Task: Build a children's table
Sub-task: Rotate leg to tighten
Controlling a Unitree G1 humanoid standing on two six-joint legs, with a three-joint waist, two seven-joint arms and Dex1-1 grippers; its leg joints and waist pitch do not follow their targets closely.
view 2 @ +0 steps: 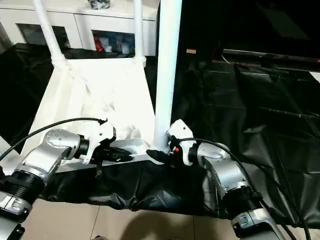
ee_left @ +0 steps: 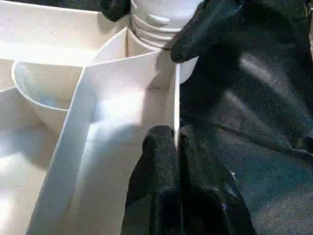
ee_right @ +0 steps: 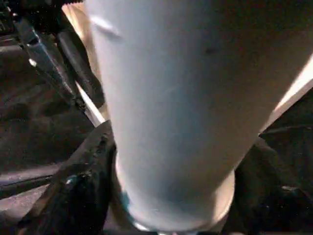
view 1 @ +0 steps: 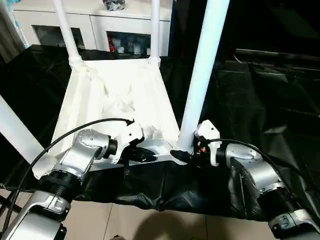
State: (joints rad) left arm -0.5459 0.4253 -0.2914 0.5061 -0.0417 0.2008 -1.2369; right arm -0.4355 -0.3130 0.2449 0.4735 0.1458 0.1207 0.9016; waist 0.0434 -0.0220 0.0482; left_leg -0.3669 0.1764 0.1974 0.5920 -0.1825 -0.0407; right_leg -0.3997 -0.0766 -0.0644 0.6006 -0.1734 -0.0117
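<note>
- Left eye view: the children's table [view 1: 117, 97] lies upside down on the black-sheeted bench [view 1: 260, 100], filling the centre-left of the frame. Two legs rise from its far corners in the upper part of the picture. The near-right leg [view 1: 200, 75] stands almost upright, its long axis running from the lower centre to the top edge, leaning slightly right. The right end effector [view 1: 186, 154] sits at the foot of this leg, its fingers set around the base on both sides; whether they press it I cannot tell. The left end effector [view 1: 145, 155] lies just left of it, along the table's near rim.
- Right eye view: the same leg [view 2: 166, 70] reads more nearly vertical. The right arm is plainly the nearer to it; the left is a little apart, at the rim.
- Left wrist view: the left end effector's fingers [ee_left: 161, 181] are pinched together on the thin upright rim wall [ee_left: 175, 105]. The corner socket with the leg's ribbed foot [ee_left: 156, 19] lies straight ahead, at the top centre.
- Right wrist view: the leg [ee_right: 181, 107] rises directly ahead, with a dark finger [ee_right: 80, 186] at the lower left. The next move, I judge, turns on this upright axis staying true to the socket.
</note>
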